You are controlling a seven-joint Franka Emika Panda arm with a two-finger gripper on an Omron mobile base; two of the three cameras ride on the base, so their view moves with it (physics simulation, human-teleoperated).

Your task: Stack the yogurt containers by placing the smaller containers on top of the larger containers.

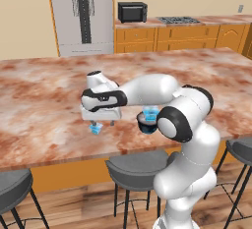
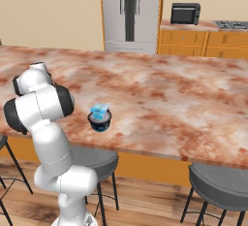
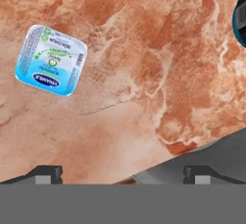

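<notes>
A small blue cup [image 2: 100, 109] is seen stacked on the dark cup [image 2: 100, 121] from the right; another blue cup [image 3: 51, 60] lies on the counter [image 3: 144, 74] under the gripper [image 1: 102, 123], spread wide, empty.

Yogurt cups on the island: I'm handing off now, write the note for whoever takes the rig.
Gripper: open, empty, hovering above the counter.
Done: one small blue cup already sits on top of the dark round cup near the counter's front edge.
Left: the second small blue cup lies alone on the counter, just beneath the gripper and off-centre in the hand view. Centre over it, grasp it, then stack it on the pile.
</notes>
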